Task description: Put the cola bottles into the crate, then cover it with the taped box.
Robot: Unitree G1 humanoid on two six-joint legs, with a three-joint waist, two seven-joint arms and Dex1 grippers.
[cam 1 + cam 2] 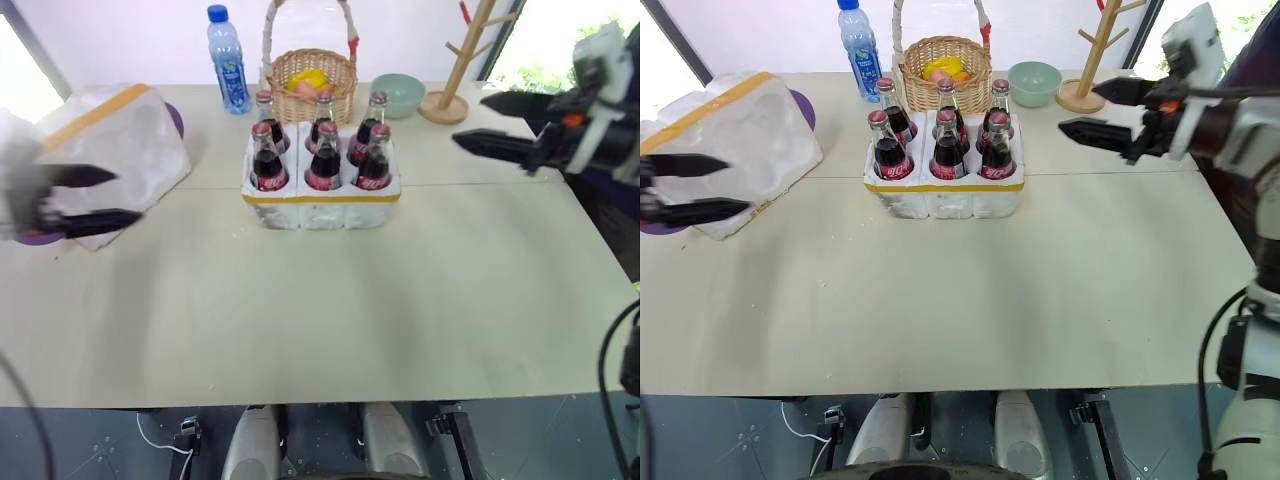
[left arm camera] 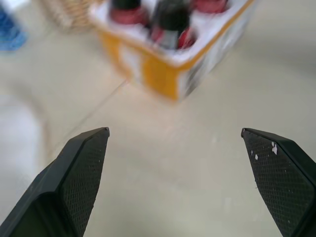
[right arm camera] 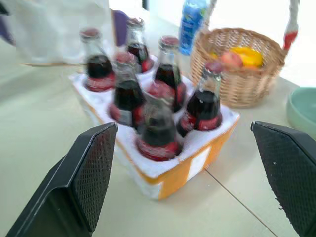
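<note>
Near the middle of the pale tabletop (image 1: pixel 330 300), toward its far side, sits the low white foam crate with a yellow tape band (image 1: pixel 321 196), and all six small glass cola bottles with dark contents, red labels and red caps (image 1: pixel 322 152) stand upright in its holes, two rows of three. Just behind the crate stands a woven wicker basket with a tall handle (image 1: pixel 312 72) holding yellow and orange fruit; a clear water bottle with a blue cap (image 1: pixel 229 60) stands to its left, a pale green bowl (image 1: pixel 398 94) to its right, and a wooden peg stand (image 1: pixel 463 62) beyond that near the far right corner. Off to the left, well apart from the crate, the large white foam box with rounded sides and yellow tape (image 1: pixel 115 150) lies tilted near the table's left edge, partly over a purple mat (image 1: pixel 174 118). Between crate and box a bare strip of table is free, and the whole near half of the table up to its front edge is bare too. Hovering in front of the box, the left gripper (image 1: pixel 685 188) has its black fingers spread apart with nothing between them. Raised above the table's right side, beside the crate but clear of it, the right gripper (image 1: pixel 1102 110) points toward the bottles, fingers likewise wide apart and holding nothing.
</note>
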